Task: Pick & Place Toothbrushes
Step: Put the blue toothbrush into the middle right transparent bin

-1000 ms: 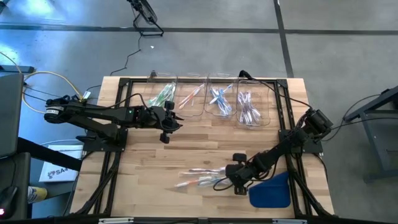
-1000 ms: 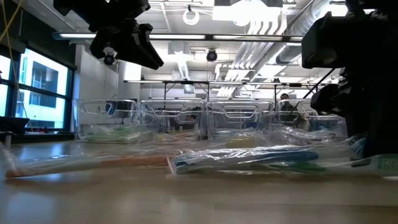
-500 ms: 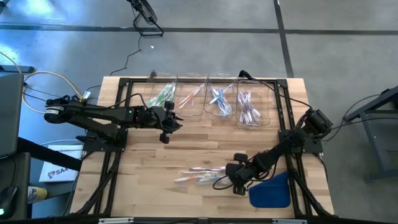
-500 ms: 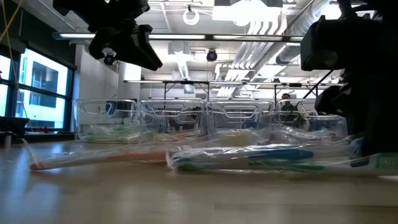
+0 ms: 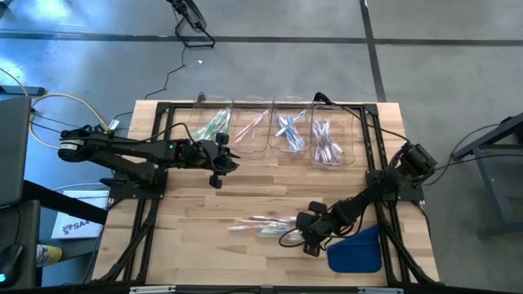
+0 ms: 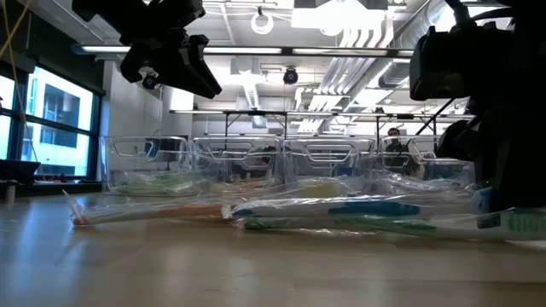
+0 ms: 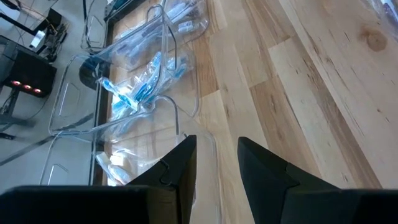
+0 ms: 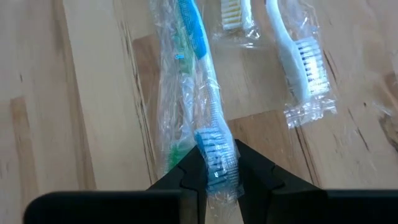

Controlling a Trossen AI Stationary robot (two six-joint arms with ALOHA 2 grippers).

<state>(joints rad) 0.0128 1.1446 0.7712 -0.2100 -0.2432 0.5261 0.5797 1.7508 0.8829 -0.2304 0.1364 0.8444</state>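
Right wrist view: right gripper [image 8: 214, 169] is pinched on a wrapped blue toothbrush [image 8: 208, 140]; other toothbrushes [image 8: 305, 65] are seen just ahead.
Left gripper [image 7: 216, 158]: spread, nothing held, above clear bins [image 7: 134, 102].

Four clear bins [image 5: 278, 131] stood in a row on the bench [image 5: 188, 212]. One blue dustpan [image 5: 356, 250] lay there. Two arms worked; loose wrapped toothbrushes [image 5: 263, 226] overlapped beyond counting.

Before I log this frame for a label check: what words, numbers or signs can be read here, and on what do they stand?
"SA": only the first letters of dark print are readable, the rest cut off, on the white box on the floor left of the table.
Toothbrush wrappers: no readable print.
Clear bins: no labels visible.
Blue dustpan: no text.
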